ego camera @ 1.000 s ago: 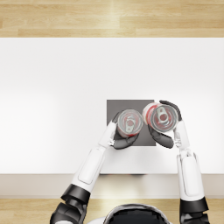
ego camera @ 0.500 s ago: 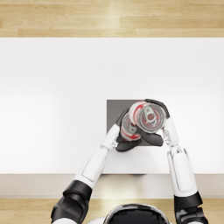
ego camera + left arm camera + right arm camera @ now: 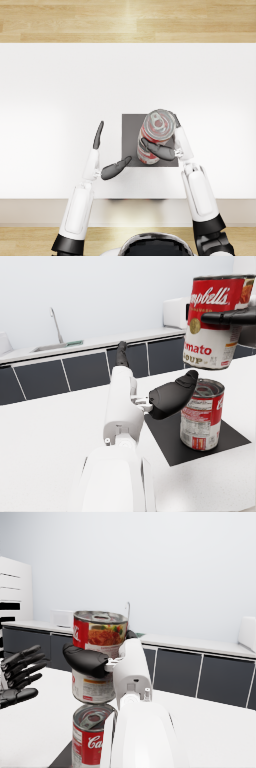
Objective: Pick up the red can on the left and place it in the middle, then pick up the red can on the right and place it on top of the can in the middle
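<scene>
- White tabletop (image 3: 60, 100) fills the middle band of the head view, with strips of pale wood floor (image 3: 125, 20) along the top and bottom edges.
- One dark grey square mat (image 3: 131, 131) lies on the table, just right of frame centre.
- Two red cans are counted, both with red-and-white soup labels.
- Lower can (image 3: 201, 415) stands upright on the mat at the right of the left wrist view, its silver lid facing up; in the head view it is almost wholly hidden beneath the other can.
- Upper can (image 3: 156, 135) is held upright directly above the lower one; in the left wrist view a clear gap separates the two, so they are apart.
- Right hand (image 3: 162, 147) grips the upper can around its side, dark fingers (image 3: 85, 659) wrapped across the label.
- Left hand (image 3: 102, 157) sits left of the mat in the head view, holding nothing, with its fingers held straight and close together and only the thumb opened out; in the left wrist view its thumb (image 3: 172, 396) lies near the lower can's rim, and whether it touches cannot be told.
- Two white forearms rise from the bottom edge of the head view.
- Background in the wrist views: dark cabinet fronts (image 3: 75, 371) under a white counter, a tap over a sink (image 3: 54, 323), and plain pale walls (image 3: 200, 572).
</scene>
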Controlling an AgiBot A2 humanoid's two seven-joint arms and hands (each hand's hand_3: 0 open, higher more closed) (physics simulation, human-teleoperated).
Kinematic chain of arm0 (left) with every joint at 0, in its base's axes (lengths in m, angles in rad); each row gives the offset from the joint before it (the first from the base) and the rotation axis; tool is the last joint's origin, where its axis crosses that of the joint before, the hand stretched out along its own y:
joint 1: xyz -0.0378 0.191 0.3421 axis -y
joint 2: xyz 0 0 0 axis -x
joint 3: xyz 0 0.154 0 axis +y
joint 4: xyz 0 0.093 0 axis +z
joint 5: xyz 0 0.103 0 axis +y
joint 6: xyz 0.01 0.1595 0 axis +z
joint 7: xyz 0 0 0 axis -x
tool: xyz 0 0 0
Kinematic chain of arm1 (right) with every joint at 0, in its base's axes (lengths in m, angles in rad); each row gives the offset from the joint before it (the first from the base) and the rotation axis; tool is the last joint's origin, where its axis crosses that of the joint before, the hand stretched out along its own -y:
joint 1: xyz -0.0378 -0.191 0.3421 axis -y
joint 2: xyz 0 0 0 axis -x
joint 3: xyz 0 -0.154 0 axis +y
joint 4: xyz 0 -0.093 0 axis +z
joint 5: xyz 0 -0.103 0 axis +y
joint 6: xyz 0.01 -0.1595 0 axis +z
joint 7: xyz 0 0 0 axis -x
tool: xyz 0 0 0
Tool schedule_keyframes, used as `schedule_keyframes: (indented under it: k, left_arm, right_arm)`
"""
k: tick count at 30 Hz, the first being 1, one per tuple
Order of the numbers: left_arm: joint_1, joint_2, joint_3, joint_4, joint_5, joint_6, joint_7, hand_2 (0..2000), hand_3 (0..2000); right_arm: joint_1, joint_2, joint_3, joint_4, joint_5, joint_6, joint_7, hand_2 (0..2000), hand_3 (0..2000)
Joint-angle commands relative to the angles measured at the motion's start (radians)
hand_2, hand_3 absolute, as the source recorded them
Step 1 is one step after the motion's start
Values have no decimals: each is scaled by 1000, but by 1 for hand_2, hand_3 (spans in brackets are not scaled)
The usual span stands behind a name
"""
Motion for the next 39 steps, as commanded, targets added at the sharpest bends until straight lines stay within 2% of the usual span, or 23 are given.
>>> schedule_keyframes:
  k: [1, 9, 10, 11, 12, 13, 14, 20, 29, 30, 31, 39]
  left_arm:
    - [-10, -2, -111, -55, 0, 0, 1, 0, 0]
    - [-3, 12, -143, -104, 0, 0, 2, 0, 0]
    - [-4, 14, -148, -104, 0, 0, 2, 0, 0]
    - [-4, 15, -153, -103, 0, 0, 2, 0, 0]
    - [-6, 16, -155, -110, 0, 0, 2, 0, 0]
    - [-7, 17, -156, -110, 0, 0, 2, 0, 0]
    - [-7, 19, -157, -110, 0, 0, 2, 0, 0]
    - [-1, 29, -172, -109, 0, 0, 2, 0, 0]
    - [28, 45, -187, -127, 0, 0, 2, 0, 0]
    - [24, 45, -188, -132, 0, 0, 2, 0, 0]
    - [26, 47, -190, -133, 0, 0, 2, 0, 0]
    - [60, 60, -218, -210, 0, 0, 2, 0, 0]
  right_arm:
    - [12, -7, 13, -34, 0, -4, -4, 2000, 1520]
    - [-13, -11, 6, -96, 0, -2, -13, 2000, 1520]
    - [-16, -11, 6, -99, 0, 21, -14, 639, 1193]
    - [-23, -9, 6, -88, 0, 50, -17, 0, 867]
    - [-26, -10, 10, -84, 0, 73, -19, 0, 540]
    - [-30, -10, 9, -79, 0, 65, -18, 0, 213]
    - [-27, -13, 6, -76, 0, 43, -19, 0, 0]
    - [-21, -25, -19, -53, 0, -17, -22, 0, 0]
    - [53, -58, -58, 62, 0, -48, -25, 0, 0]
    - [201, 278, 265, 71, 0, -51, -25, 0, 0]
    - [80, 18, -1, 89, -1, -53, -26, 0, 0]
    - [96, 9, -125, 228, 0, -58, -26, 0, 0]
